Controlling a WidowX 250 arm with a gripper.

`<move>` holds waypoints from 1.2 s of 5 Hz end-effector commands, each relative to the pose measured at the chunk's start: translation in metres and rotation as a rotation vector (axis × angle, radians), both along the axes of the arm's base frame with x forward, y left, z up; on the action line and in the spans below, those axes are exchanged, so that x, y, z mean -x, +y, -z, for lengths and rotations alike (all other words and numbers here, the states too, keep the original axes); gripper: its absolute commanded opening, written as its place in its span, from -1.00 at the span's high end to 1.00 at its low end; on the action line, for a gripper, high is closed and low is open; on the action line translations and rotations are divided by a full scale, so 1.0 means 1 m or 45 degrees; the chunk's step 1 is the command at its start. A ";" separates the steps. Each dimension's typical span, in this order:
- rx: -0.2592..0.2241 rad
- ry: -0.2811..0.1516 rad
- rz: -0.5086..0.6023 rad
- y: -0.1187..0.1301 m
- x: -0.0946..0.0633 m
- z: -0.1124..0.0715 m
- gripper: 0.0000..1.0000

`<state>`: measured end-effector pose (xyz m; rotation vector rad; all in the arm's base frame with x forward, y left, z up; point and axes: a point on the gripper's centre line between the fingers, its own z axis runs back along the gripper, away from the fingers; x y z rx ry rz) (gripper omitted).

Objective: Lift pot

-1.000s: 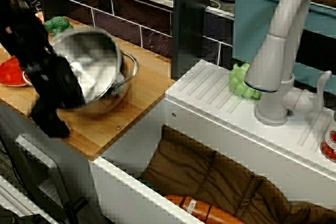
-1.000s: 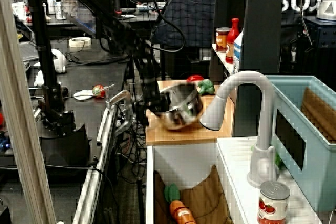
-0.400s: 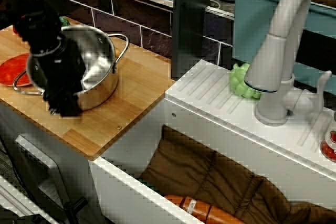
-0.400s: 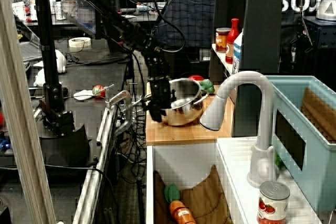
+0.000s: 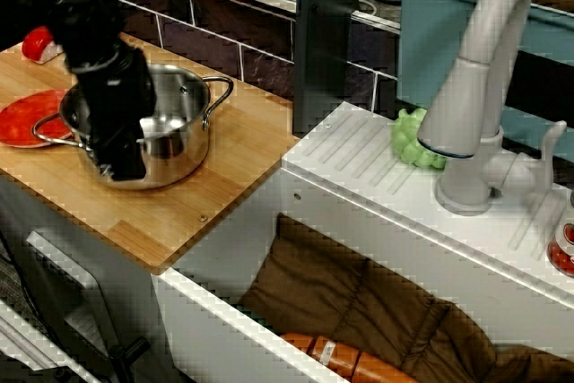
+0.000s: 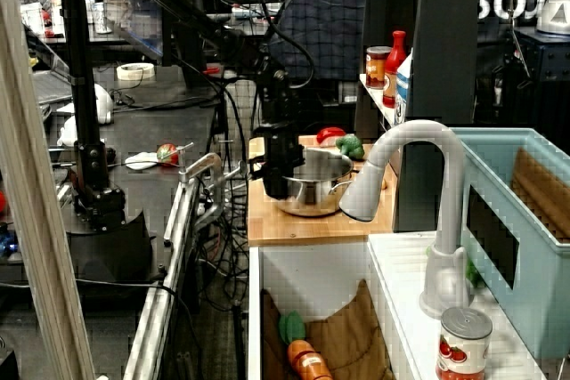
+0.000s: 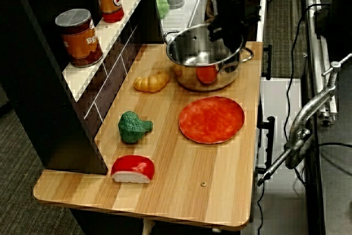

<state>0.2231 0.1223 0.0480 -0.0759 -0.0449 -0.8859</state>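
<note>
The shiny steel pot (image 5: 179, 136) stands upright over the wooden counter (image 5: 233, 159), level, with both loop handles showing. It also shows in the side view (image 6: 316, 193) and in the overhead view (image 7: 192, 59). My black gripper (image 5: 123, 161) comes down from above and is shut on the pot's rim on the side toward the counter's front edge. It shows in the side view (image 6: 276, 184) and in the overhead view (image 7: 230, 38). Its fingertips are partly hidden by the pot wall. The pot's base touches the wood.
A red plate (image 7: 212, 119) lies beside the pot. Broccoli (image 7: 133, 126), a yellow vegetable (image 7: 151, 82) and a red-and-white piece (image 7: 132, 169) lie on the counter. A shelf with a can (image 7: 81, 37) runs along the back. The sink (image 5: 224, 248) and faucet (image 5: 475, 87) are to the right.
The pot was tilted and held up near the plate. Now it is upright and level, in about the same place with my gripper still on its rim.
</note>
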 end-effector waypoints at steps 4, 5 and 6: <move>0.153 -0.112 -0.168 -0.005 -0.029 -0.171 1.00; 0.244 -0.108 -0.162 -0.006 -0.021 -0.208 1.00; 0.327 -0.075 -0.168 -0.010 -0.023 -0.236 1.00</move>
